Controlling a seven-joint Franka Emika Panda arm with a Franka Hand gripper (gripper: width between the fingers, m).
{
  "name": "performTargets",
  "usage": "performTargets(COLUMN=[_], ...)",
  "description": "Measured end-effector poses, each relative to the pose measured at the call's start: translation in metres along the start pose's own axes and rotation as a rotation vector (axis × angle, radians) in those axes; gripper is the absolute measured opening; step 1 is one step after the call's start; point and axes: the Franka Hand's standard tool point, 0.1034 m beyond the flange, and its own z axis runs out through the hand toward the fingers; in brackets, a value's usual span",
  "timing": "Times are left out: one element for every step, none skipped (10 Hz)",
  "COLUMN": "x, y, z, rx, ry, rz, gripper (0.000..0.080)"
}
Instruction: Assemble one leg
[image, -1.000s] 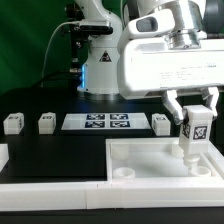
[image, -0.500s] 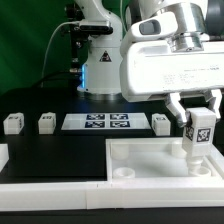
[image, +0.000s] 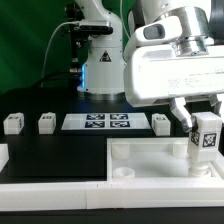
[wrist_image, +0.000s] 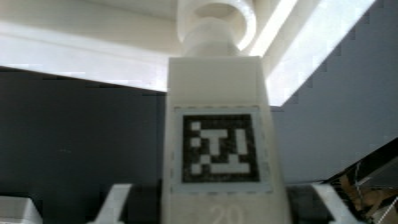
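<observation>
My gripper is shut on the leg, a small white block with a black-and-white tag. It holds the leg upright over the right end of the large white tray, with the lower end down near the tray's near right corner. Whether the leg touches the tray is not clear. In the wrist view the leg fills the middle with its tag facing the camera and its rounded tip against the tray. A finger shows on each side of it.
Three more small tagged white blocks stand on the black table: two at the exterior view's left and one just behind the tray. The marker board lies between them. A round socket sits in the tray's near left corner.
My gripper has carried the leg toward the exterior view's right and slightly down, over the tray's right end.
</observation>
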Motion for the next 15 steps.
performTargets(x=[0.000,0.000,0.001,0.001,0.001,0.001,0.001,0.000,-0.001,-0.004,-0.006,-0.008,-0.008,-0.011,-0.014], y=[-0.001,-0.001,-0.002,-0.002,-0.002,-0.002,-0.003,-0.004,-0.004,-0.004,-0.004,-0.004,-0.004,-0.004,-0.004], z=[0.000,0.000,0.000,0.001,0.000,0.000,0.000,0.000,-0.001,-0.001,0.000,0.000,0.001,0.002,0.004], rx=[0.000,0.000,0.000,0.000,0.000,0.000,0.001,0.002,0.002,0.003,0.003,0.003,0.003,0.004,0.005], ry=[0.005,0.006,0.009,0.010,0.010,0.010,0.009,0.006,0.004,-0.001,-0.005,-0.007,-0.008,-0.012,-0.018], rz=[-0.001,-0.001,-0.002,-0.003,-0.004,-0.004,-0.005,-0.007,-0.007,-0.007,-0.008,-0.008,-0.009,-0.009,-0.009], gripper=[0.0293,0.0293,0.0293,0.0293,0.0293,0.0293,0.0293,0.0293,0.0293,0.0293,0.0293,0.0293,0.0293,0.0293,0.0293])
